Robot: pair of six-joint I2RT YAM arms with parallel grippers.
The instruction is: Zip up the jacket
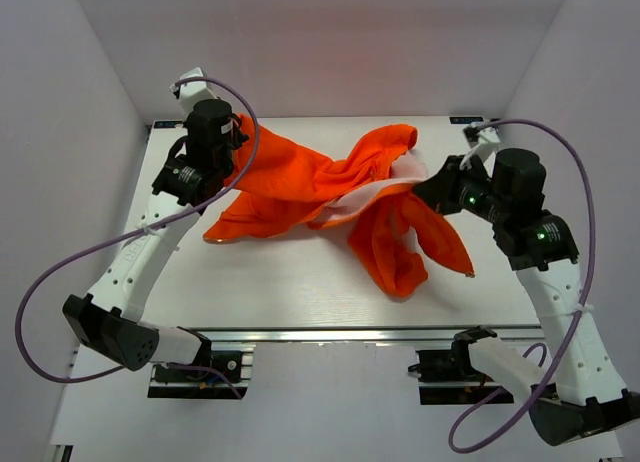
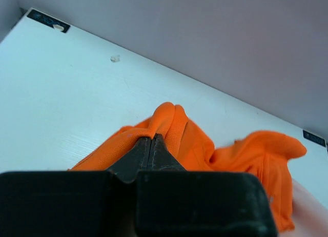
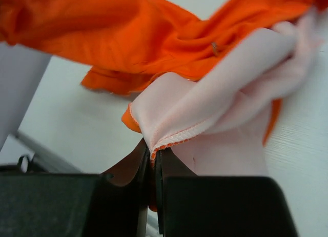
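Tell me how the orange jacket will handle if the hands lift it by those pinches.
Probably floppy: the jacket lies crumpled in folds, so it should sag between the left hand and right hand rather than hold shape. Likely light for its size: the fabric looks thin and bunches at each pinch. The smooth pink lining might slip from that grip.

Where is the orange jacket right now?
In the top view the jacket lies crumpled across the far middle of the table, between the left tool and the right tool, both pinching it.

White arm links [image 1: 150, 247], black joint housings [image 1: 210, 127] and fingers [image 2: 138, 155], looping purple cables [image 1: 530, 121], green lights [image 1: 541, 235].
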